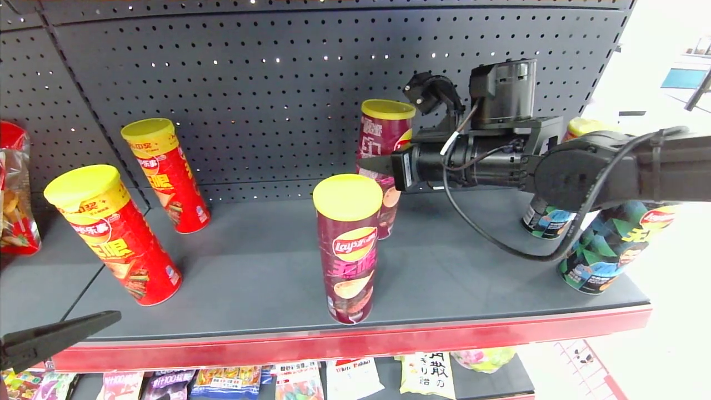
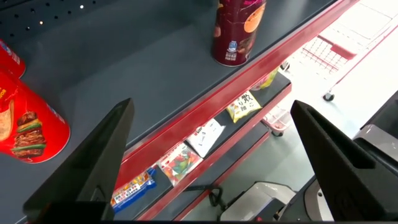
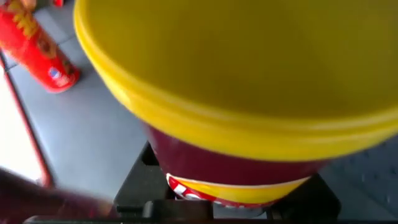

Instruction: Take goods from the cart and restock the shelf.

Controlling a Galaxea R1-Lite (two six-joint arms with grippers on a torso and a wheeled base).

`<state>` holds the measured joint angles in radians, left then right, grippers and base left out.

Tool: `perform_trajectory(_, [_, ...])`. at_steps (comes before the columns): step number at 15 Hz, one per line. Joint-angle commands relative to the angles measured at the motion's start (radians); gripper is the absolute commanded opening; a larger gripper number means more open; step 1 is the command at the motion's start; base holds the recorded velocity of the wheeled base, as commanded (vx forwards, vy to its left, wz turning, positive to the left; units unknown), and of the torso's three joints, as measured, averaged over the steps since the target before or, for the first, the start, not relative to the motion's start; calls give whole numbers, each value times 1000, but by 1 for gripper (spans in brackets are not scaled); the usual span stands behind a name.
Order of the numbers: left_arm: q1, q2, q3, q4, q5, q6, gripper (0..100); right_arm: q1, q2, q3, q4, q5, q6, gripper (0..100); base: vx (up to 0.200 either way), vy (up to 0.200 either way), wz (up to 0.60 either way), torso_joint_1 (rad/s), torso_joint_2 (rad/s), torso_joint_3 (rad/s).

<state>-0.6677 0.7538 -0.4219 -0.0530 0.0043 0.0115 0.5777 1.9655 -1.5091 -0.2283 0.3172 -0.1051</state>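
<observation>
A maroon chip can [image 1: 383,128] with a yellow lid is held up near the back of the grey shelf [image 1: 250,266]. My right gripper [image 1: 383,164] comes in from the right and is shut on its upper body; in the right wrist view the lid [image 3: 236,74] sits close up, with dark fingers [image 3: 140,183] on both sides of the can. A second maroon can [image 1: 349,250] stands free near the shelf's front edge. My left gripper [image 2: 211,155] hangs open and holds nothing, low at the front left, in front of the red shelf lip [image 2: 205,118].
Two red cans [image 1: 116,233] [image 1: 166,175] lean on the left, and two green-blue cans [image 1: 611,244] [image 1: 547,219] stand on the right behind my right arm. A snack bag [image 1: 14,194] is at the far left. Packets [image 1: 355,378] fill the lower shelf. A wire cart [image 2: 336,56] stands beyond the shelf.
</observation>
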Motion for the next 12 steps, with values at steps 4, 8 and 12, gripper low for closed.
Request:
perform_trajectory(4, [0, 9, 2, -1, 0, -1, 100, 7, 75, -26, -23, -4, -2, 0, 0, 0, 0, 0, 0, 0])
perform_trajectory(8, [2, 5, 3, -1, 0, -7, 100, 7, 92, -31, -23, -6, -2, 0, 0, 0, 0, 0, 0, 0])
perform_trajectory(12, [0, 5, 3, -1, 0, -7, 100, 5, 113, -45, -23, -7, -13, 0, 0, 0, 0, 0, 0, 0])
